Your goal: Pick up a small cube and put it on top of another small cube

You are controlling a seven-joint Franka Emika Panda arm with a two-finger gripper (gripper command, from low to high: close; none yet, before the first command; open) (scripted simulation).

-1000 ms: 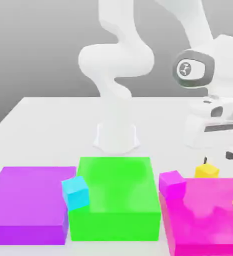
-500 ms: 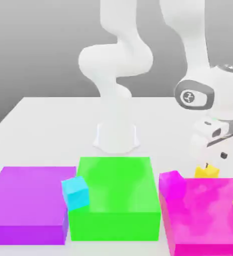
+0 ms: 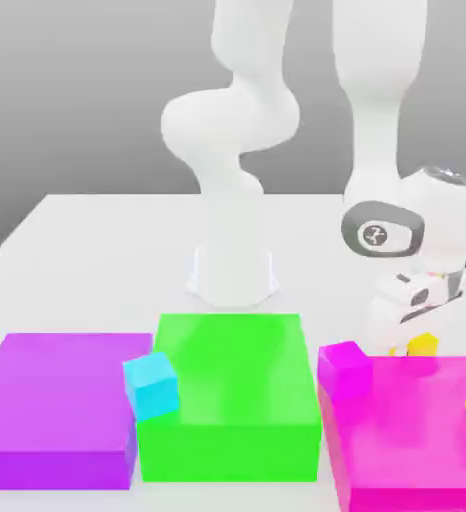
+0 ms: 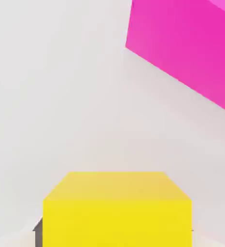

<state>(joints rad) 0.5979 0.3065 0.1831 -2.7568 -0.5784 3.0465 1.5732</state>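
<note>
Hand view puts the yellow cube at the lower centre of the frame, with dark finger edges at its two sides: the end effector is closed on it. In the exterior view's lower right, that cube sits low behind the big magenta block. The magenta-pink cube waits nearby. I judge the grasp made; lifting and stacking are left.
</note>
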